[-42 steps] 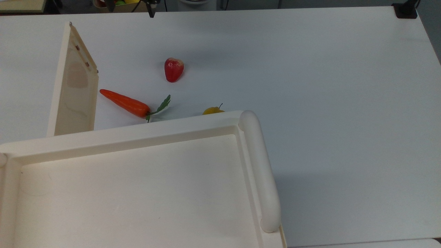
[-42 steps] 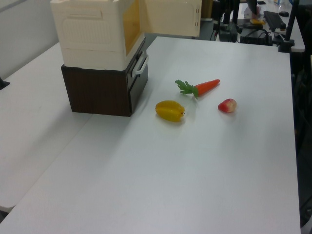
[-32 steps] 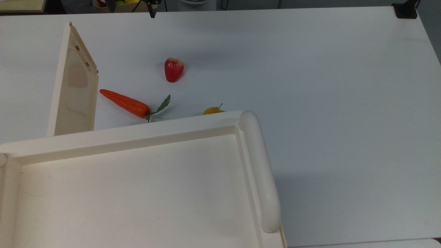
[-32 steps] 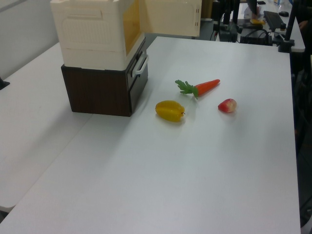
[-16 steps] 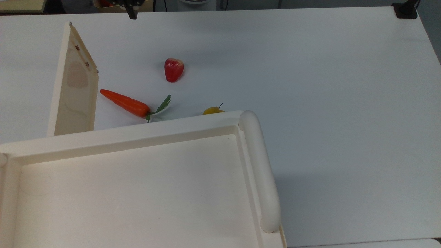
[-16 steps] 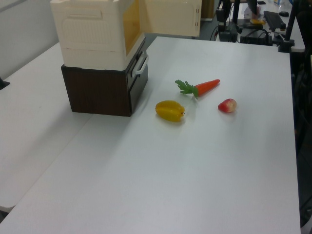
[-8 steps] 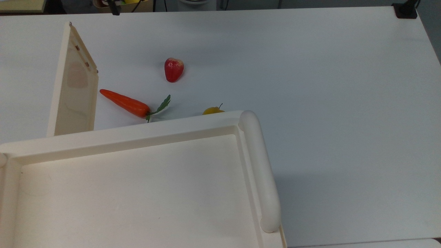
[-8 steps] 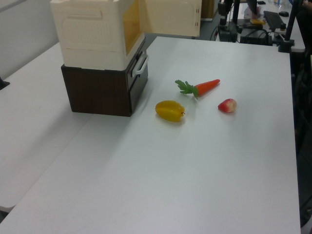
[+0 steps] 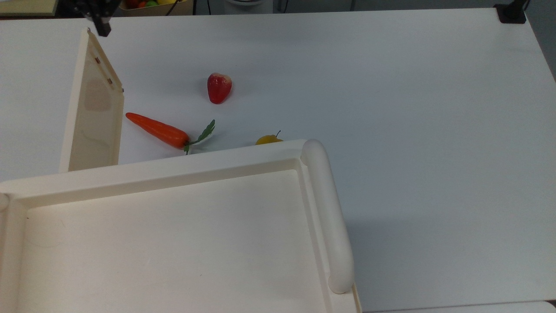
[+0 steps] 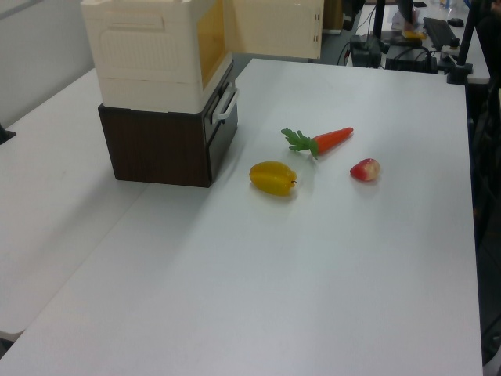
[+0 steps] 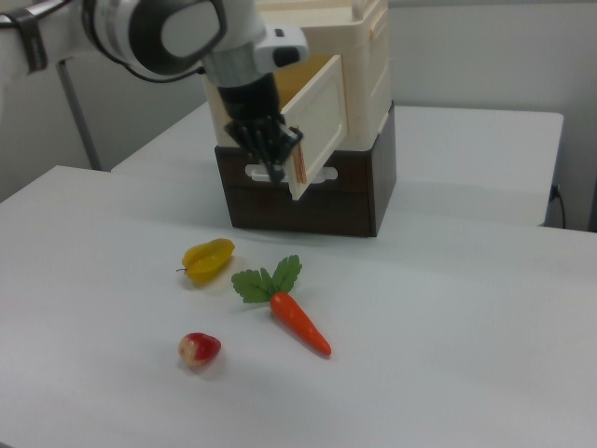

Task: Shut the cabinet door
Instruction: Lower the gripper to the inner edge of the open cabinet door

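Standing wide open, the cabinet door (image 9: 93, 108) projects from the cream cabinet (image 11: 359, 65) out over the white table (image 9: 391, 108), its free edge with the small screws farthest from the cabinet. The gripper (image 11: 275, 161) hangs just beside that free edge, probably placed there to push the panel shut; in the right view its dark fingers overlap the edge, so contact cannot be confirmed. Whether the claw is open or closed cannot be told, and it appears to hold nothing. The carrot (image 9: 158, 129), red fruit (image 9: 219, 88) and yellow fruit (image 10: 273, 178) lie in front of the cabinet. In the top view the cabinet's top hides most of the yellow fruit.
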`<state>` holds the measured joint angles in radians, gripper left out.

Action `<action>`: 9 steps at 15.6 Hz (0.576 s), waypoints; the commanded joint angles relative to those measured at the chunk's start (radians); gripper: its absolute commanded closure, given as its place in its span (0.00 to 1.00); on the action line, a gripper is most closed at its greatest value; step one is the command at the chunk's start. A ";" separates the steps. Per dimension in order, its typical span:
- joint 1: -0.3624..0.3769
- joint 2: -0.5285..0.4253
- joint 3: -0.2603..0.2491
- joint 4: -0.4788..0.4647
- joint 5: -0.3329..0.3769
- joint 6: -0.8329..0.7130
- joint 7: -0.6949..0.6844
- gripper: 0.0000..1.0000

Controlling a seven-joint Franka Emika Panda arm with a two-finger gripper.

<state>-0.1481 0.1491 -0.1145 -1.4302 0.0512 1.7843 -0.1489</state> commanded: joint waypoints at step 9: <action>-0.070 0.087 0.001 -0.009 0.025 0.266 -0.026 0.99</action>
<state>-0.2106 0.2228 -0.1146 -1.4310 0.0524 1.9823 -0.1553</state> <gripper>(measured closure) 0.987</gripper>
